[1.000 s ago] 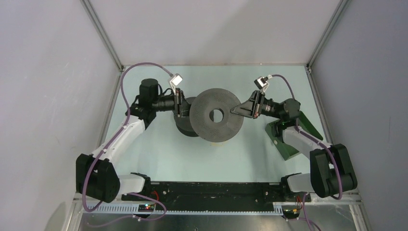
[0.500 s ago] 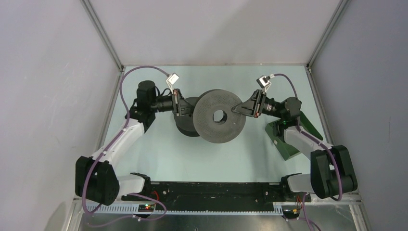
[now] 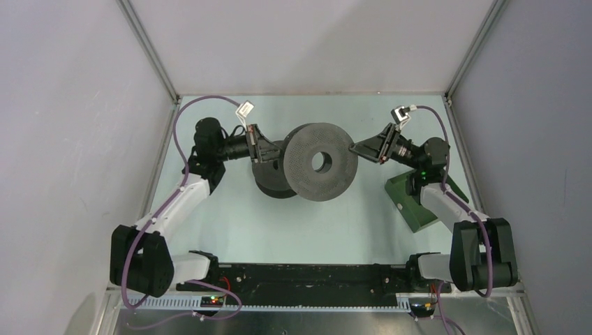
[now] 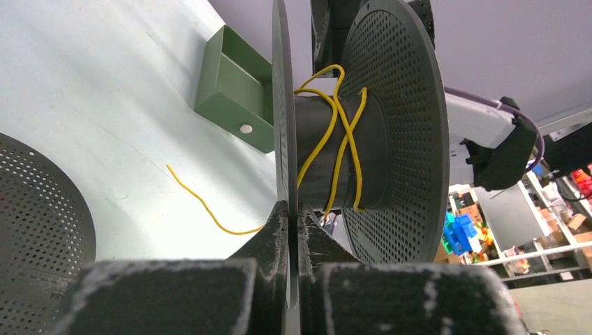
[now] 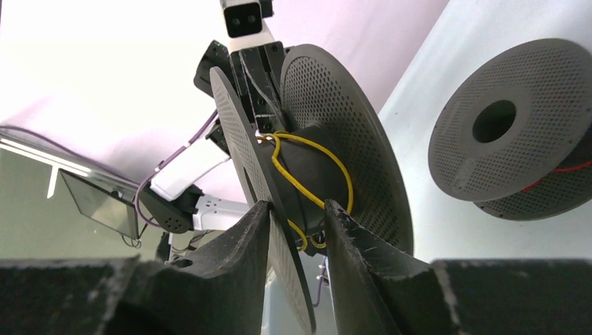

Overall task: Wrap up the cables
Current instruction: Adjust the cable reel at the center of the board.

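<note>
left fingers clamped on flange of dark grey perforated plastic spool, thin yellow cable looped kinda messily round core, right fingers open astride the flange

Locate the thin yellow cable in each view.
Top external: not discernible.
Left wrist: thin yellow cable at centre, crossing round the hub, tail trailing lower left.
Right wrist: centre, looped round the hub.
Shared landmark: the upright dark grey perforated spool it wraps.
</note>
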